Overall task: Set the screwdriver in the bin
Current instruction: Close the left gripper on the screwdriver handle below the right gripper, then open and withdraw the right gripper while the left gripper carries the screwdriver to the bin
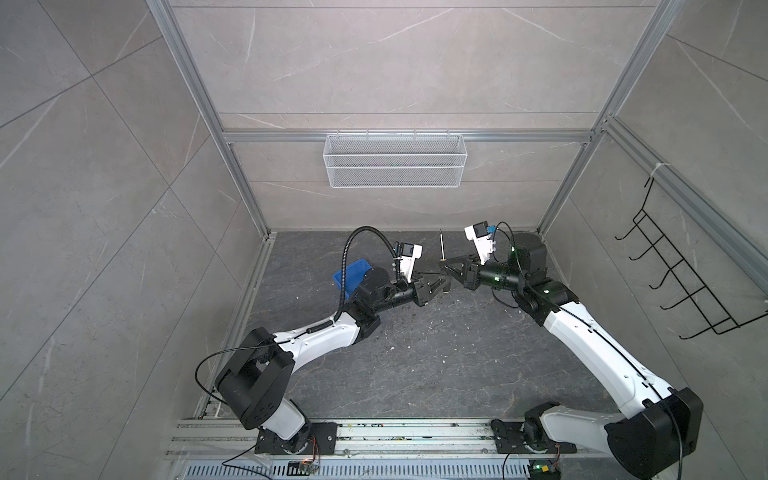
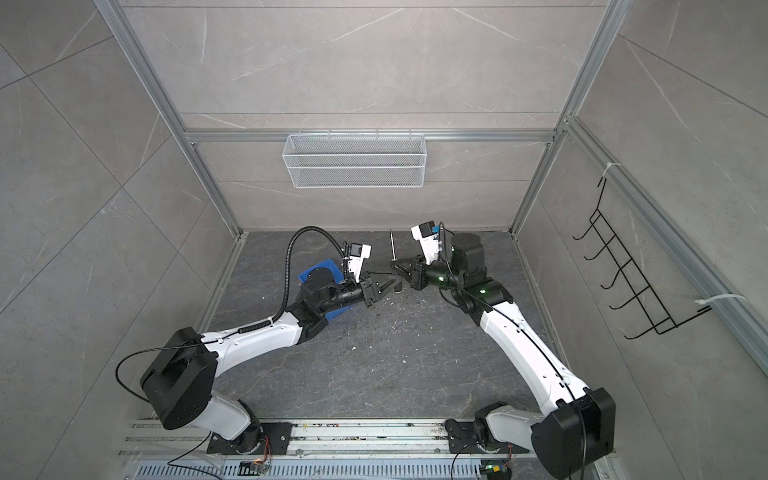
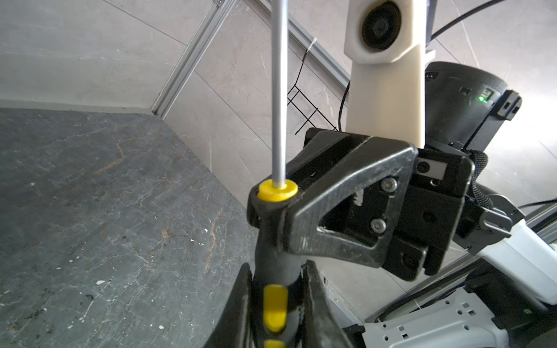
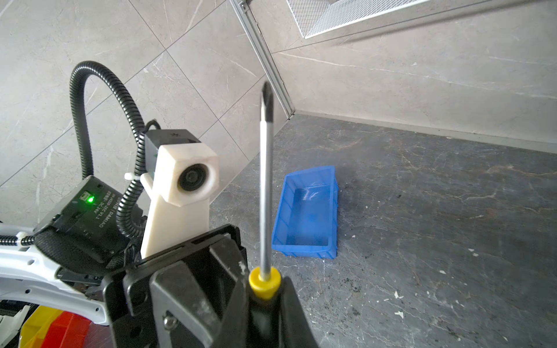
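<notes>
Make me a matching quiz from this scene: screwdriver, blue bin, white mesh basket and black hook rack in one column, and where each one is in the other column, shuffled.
Things:
1. screwdriver
2. blue bin
3. white mesh basket
4. black hook rack

Places:
A. hanging from the back rail
B. gripped by the left gripper and the right gripper, shaft up
C. on the right-hand wall
D. on the floor, empty

Pairs: 1-B, 2-D, 3-A, 4-C
</notes>
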Motion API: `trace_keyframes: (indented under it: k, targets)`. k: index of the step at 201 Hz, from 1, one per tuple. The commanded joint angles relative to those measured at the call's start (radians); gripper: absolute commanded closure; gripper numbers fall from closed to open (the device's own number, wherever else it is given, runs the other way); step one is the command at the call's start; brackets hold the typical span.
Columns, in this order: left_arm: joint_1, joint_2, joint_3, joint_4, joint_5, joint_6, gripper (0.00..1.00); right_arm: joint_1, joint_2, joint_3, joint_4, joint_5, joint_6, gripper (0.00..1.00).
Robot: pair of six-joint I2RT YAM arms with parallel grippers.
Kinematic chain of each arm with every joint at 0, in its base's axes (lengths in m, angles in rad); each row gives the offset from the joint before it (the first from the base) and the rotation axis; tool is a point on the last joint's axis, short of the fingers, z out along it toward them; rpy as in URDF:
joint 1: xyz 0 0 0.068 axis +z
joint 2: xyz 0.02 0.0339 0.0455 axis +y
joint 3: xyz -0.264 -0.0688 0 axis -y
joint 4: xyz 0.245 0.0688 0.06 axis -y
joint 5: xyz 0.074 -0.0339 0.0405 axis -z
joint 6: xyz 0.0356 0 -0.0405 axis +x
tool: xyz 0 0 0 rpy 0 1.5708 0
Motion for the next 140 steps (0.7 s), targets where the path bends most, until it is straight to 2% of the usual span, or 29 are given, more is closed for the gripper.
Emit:
trace_keyframes:
  k: [1, 19, 42, 58, 74, 108, 125, 140]
  targets:
    - [0.003, -0.004, 0.018, 0.037, -0.014, 0.007, 1.00, 0.009, -0.005, 0.035, 0.008, 0.007, -0.030, 0.89]
    - [0.003, -0.013, 0.006, 0.031, -0.034, 0.013, 1.00, 0.008, -0.008, 0.031, 0.018, -0.002, -0.029, 0.67]
    - [0.004, -0.027, 0.001, 0.003, -0.055, 0.034, 1.00, 0.008, -0.017, 0.024, 0.026, -0.002, -0.027, 0.44]
    - [0.004, -0.040, -0.005, -0.018, -0.085, 0.048, 1.00, 0.008, -0.029, 0.015, 0.033, 0.004, -0.022, 0.36]
    - [0.006, -0.066, -0.013, -0.075, -0.163, 0.053, 1.00, 0.008, -0.044, 0.007, 0.038, -0.015, -0.031, 0.27]
    - [0.019, -0.125, -0.042, -0.189, -0.305, 0.074, 1.00, 0.015, -0.075, 0.002, -0.012, -0.015, -0.091, 0.18]
    - [0.034, -0.145, -0.049, -0.255, -0.364, 0.049, 1.00, 0.020, -0.090, -0.001, -0.042, -0.010, -0.116, 0.06]
    - [0.049, -0.159, -0.051, -0.311, -0.413, 0.009, 1.00, 0.026, -0.097, 0.002, -0.072, -0.007, -0.130, 0.01]
